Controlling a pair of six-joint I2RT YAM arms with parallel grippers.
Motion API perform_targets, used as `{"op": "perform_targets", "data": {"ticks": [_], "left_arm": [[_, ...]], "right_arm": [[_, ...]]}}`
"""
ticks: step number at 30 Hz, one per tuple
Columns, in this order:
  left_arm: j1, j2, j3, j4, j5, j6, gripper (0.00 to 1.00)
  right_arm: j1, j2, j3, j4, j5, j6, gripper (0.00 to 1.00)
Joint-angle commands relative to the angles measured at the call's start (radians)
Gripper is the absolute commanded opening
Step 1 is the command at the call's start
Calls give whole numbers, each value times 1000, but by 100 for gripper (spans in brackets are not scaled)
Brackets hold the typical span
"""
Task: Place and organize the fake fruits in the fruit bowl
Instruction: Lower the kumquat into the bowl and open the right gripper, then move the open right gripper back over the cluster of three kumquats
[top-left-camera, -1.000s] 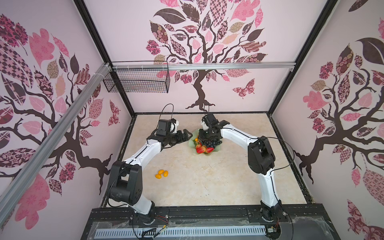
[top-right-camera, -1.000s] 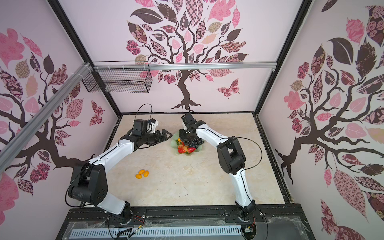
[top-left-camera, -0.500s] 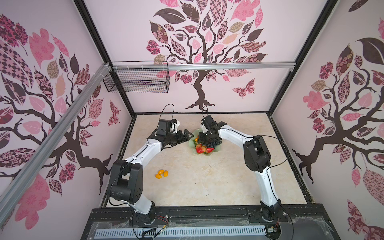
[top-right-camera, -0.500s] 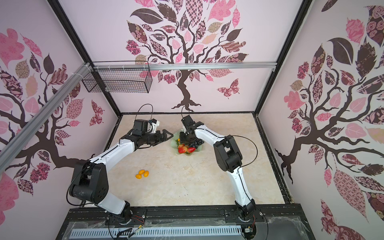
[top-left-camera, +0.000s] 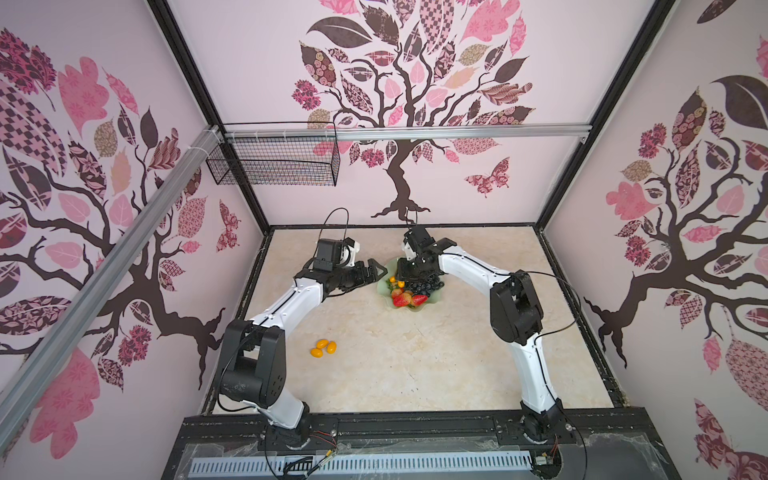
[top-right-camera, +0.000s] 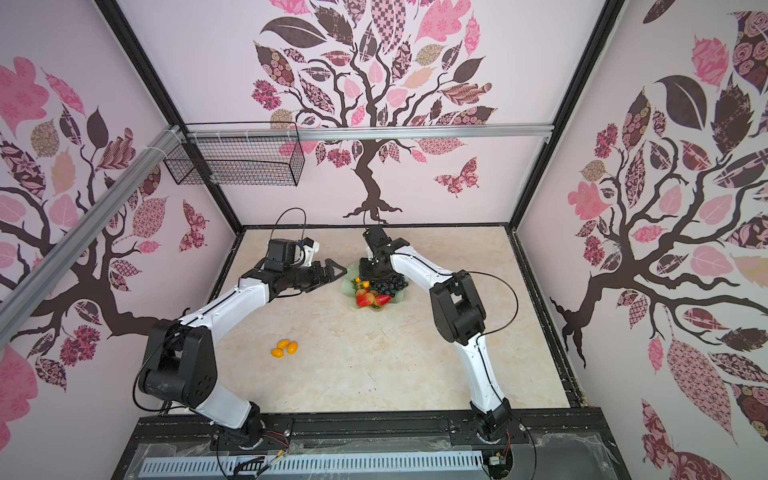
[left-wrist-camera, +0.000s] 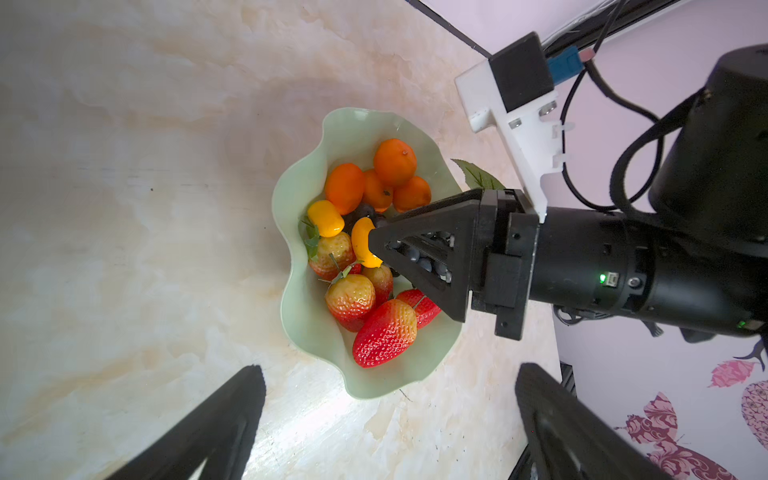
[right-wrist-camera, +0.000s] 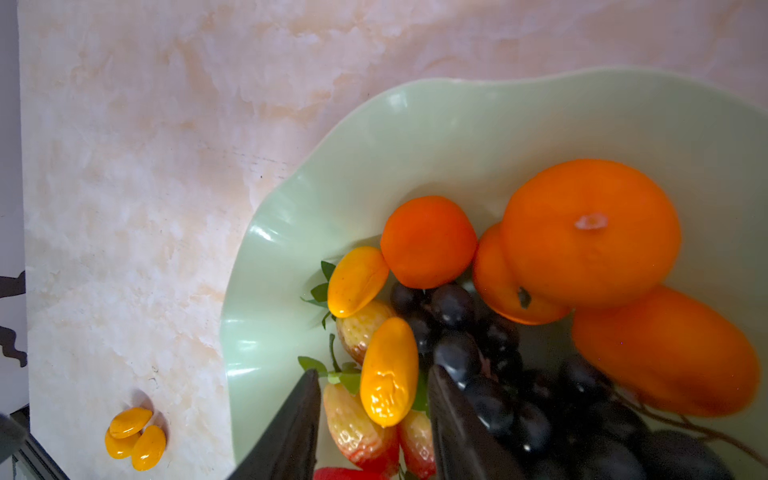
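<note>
The pale green fruit bowl (top-left-camera: 415, 307) (top-right-camera: 376, 308) (left-wrist-camera: 303, 316) stands at the back middle of the table. It holds oranges (left-wrist-camera: 395, 162), strawberries (left-wrist-camera: 384, 332), a dark grape bunch (right-wrist-camera: 498, 374) and two yellow ovals (right-wrist-camera: 357, 280). My right gripper (top-left-camera: 400, 281) (right-wrist-camera: 374, 374) points down into the bowl, open. One yellow oval (right-wrist-camera: 388, 370) lies between its fingers with a gap on each side. My left gripper (top-left-camera: 376, 270) (left-wrist-camera: 386, 415) hovers just left of the bowl, open wide and empty. Three more yellow ovals (top-left-camera: 323, 348) (top-right-camera: 284, 348) (right-wrist-camera: 135, 436) lie together on the table.
A black wire basket (top-left-camera: 274, 166) hangs high on the back wall at the left. A green leaf (left-wrist-camera: 478, 176) sticks out over the bowl's rim beside the right gripper. Black frame edges border the marble table (top-left-camera: 415, 365).
The right gripper's jaws have spread apart over the bowl, letting go of the yellow oval. The left arm has hardly moved.
</note>
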Motion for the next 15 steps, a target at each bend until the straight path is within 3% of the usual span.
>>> {"op": "perform_targets", "data": {"ticks": [1, 7, 15], "left_arm": [[-3, -71, 3, 19, -17, -6, 98], [-49, -258, -88, -78, -166, 0, 98], [-132, -580, -228, -301, -437, -91, 98]], "right_arm": [[-6, -121, -14, -30, 20, -20, 46], [4, -287, -192, 38, 23, -19, 46], [76, -493, -474, 160, 30, 6, 46]]}}
